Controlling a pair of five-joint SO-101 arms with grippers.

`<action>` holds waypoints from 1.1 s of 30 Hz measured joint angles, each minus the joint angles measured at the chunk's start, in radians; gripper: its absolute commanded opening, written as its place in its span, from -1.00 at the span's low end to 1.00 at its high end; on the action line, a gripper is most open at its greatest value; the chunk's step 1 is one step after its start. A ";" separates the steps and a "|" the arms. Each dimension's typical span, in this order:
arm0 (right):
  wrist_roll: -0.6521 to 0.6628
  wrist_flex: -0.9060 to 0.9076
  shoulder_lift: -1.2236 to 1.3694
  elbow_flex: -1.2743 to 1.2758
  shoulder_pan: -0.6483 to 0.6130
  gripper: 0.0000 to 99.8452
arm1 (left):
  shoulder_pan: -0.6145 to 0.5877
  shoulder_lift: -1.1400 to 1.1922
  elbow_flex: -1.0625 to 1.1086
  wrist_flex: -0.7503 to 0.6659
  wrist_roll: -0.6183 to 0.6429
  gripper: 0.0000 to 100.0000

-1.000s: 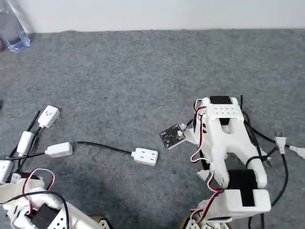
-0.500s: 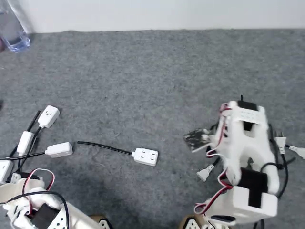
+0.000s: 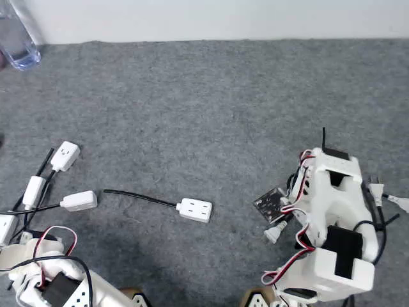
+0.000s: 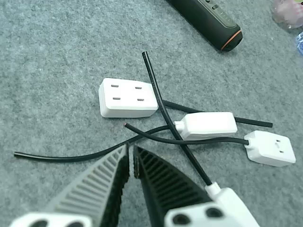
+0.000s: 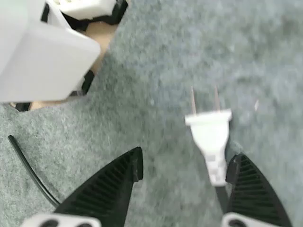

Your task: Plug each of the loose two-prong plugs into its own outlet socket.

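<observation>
White plug (image 5: pixel 210 135) on carpet (image 5: pixel 156 61), between spread right fingers (image 5: pixel 109 187)

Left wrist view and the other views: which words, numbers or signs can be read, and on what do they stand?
None can be read.
Outlet block: only slots, no print.
Dark device: button marks too small to read.
Circuit board on an arm: marks too small to read.

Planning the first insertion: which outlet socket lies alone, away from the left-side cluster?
The outlet socket near the middle, on its black cord; the other sockets bunch at the left.
</observation>
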 measured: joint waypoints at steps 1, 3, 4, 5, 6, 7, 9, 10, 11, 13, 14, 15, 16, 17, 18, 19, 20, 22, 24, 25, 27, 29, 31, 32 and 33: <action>0.000 0.000 0.000 0.000 -0.005 -0.46 | 0.000 0.000 0.000 0.008 0.000 -0.97; 0.000 0.000 0.000 0.000 -0.005 -0.46 | 0.000 0.000 0.000 0.049 0.000 -0.97; 0.000 0.000 0.000 0.000 -0.009 -0.46 | 0.000 0.000 0.000 0.068 0.000 -0.97; 0.000 0.000 0.000 0.000 -0.009 -0.46 | 0.000 0.000 0.000 0.081 0.000 -0.97; 0.000 -0.006 0.000 0.002 -0.009 -0.46 | 0.000 0.000 0.000 0.084 0.000 -0.97; 0.000 -0.011 0.000 0.002 -0.015 -0.46 | 0.000 0.000 0.000 0.084 0.000 -0.97; 0.000 -0.015 0.000 0.005 -0.038 -0.46 | 0.000 0.000 0.000 0.084 0.000 -0.97; 0.000 -0.018 0.000 0.005 -0.048 -0.46 | 0.000 0.000 0.000 0.084 0.000 -0.97; 0.000 -0.020 0.000 0.005 -0.058 -0.46 | 0.000 0.000 0.000 0.084 0.000 -0.97; 0.002 -0.034 0.000 0.008 -0.084 -0.46 | 0.000 0.000 0.000 0.087 0.000 -0.97; 0.002 -0.041 0.000 0.008 -0.095 -0.46 | 0.000 0.000 0.000 0.091 0.000 -0.97; 0.002 -0.044 0.000 0.008 -0.106 -0.46 | 0.000 0.000 0.000 0.094 0.000 -0.97; 0.002 -0.048 0.000 0.008 -0.112 -0.46 | 0.000 0.000 0.000 0.094 0.000 -0.97; 0.002 -0.049 0.000 0.008 -0.115 -0.46 | 0.000 0.000 0.000 0.094 0.000 -0.97; 0.002 -0.051 0.000 0.008 -0.117 -0.46 | 0.000 0.000 0.000 0.094 0.000 -0.97; 0.002 -0.051 0.000 0.008 -0.117 -0.46 | 0.000 0.000 0.000 0.094 0.000 -0.97; 0.002 -0.051 0.000 0.008 -0.117 -0.46 | 0.000 0.000 0.000 0.094 0.000 -0.97; 0.002 -0.051 0.000 0.008 -0.117 -0.46 | 0.000 0.000 0.000 0.094 0.000 -0.97; 0.002 -0.051 0.000 0.008 -0.124 -0.46 | 0.000 0.000 0.000 0.094 0.000 -0.97; 0.002 -0.051 0.000 0.008 -0.129 -0.46 | 0.000 0.000 0.000 0.094 0.000 -0.97; 0.002 -0.051 0.000 0.008 -0.130 -0.48 | 0.000 0.000 0.000 0.094 0.000 -0.97; 0.002 -0.051 0.000 0.008 -0.132 -0.55 | 0.000 0.000 0.000 0.103 0.000 -0.97; -0.025 -0.057 0.000 0.006 -0.140 -0.62 | 0.000 0.000 -0.003 0.130 0.000 -0.97; -0.038 -0.060 0.000 0.006 -0.147 -0.63 | 0.000 0.000 -0.009 0.146 0.000 -0.97; -0.049 -0.061 0.000 0.006 -0.152 -0.62 | 0.000 0.000 -0.015 0.155 0.000 -0.97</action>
